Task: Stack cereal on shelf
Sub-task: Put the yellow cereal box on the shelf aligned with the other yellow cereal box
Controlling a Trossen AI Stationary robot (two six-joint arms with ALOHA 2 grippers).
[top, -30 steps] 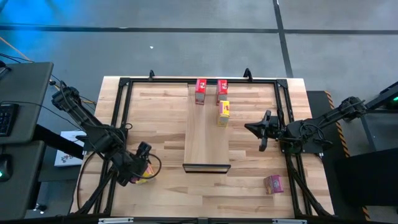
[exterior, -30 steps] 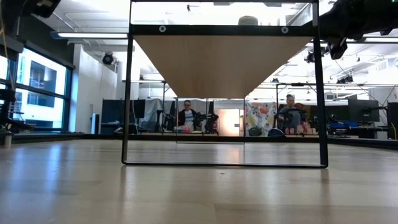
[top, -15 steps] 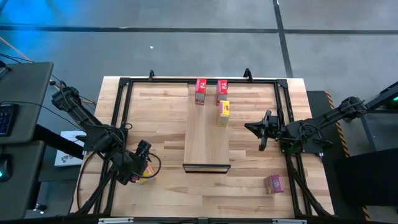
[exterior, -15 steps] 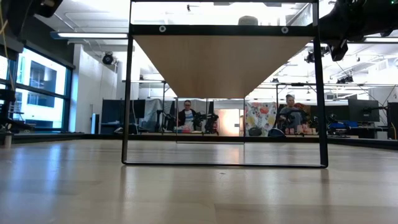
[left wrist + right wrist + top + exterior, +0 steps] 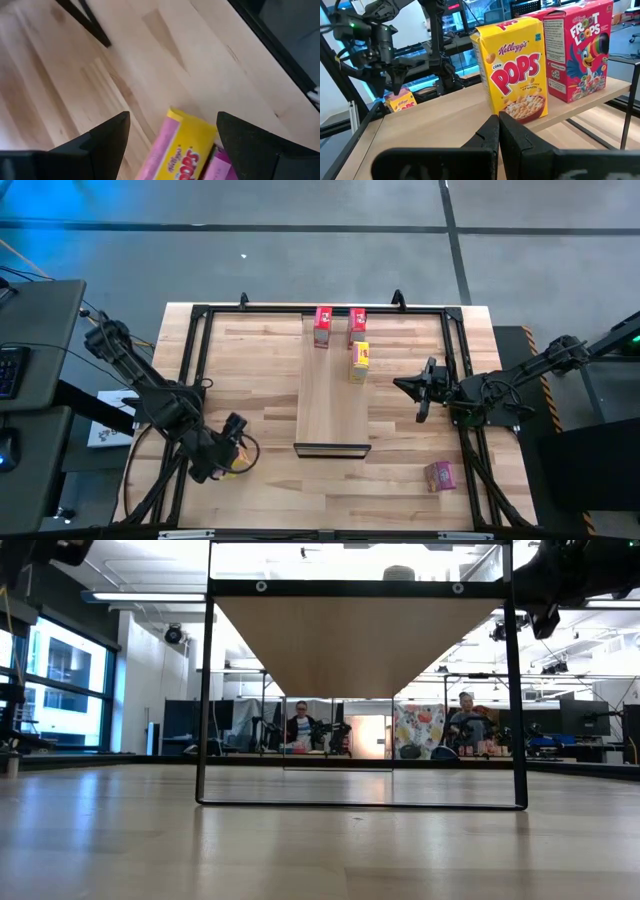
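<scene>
Left pincer [image 5: 233, 448] hangs spread wide over a yellow box [image 5: 181, 145] — right pincer [image 5: 498, 129] sits pressed together beside the shelf [image 5: 331, 395].

table [image 5: 250, 370]: pale striped wood, smooth matt | shelf [image 5: 332, 405]: light wood plank, smooth | frame [image 5: 207, 690]: black metal bars, matt | boxes [image 5: 512, 70]: printed cardboard, slight sheen | fingers [image 5: 107, 137]: dark matt plastic

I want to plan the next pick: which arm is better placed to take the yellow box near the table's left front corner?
The left: its open gripper hangs over that yellow box, while the right gripper, shut, waits beside the shelf.
</scene>
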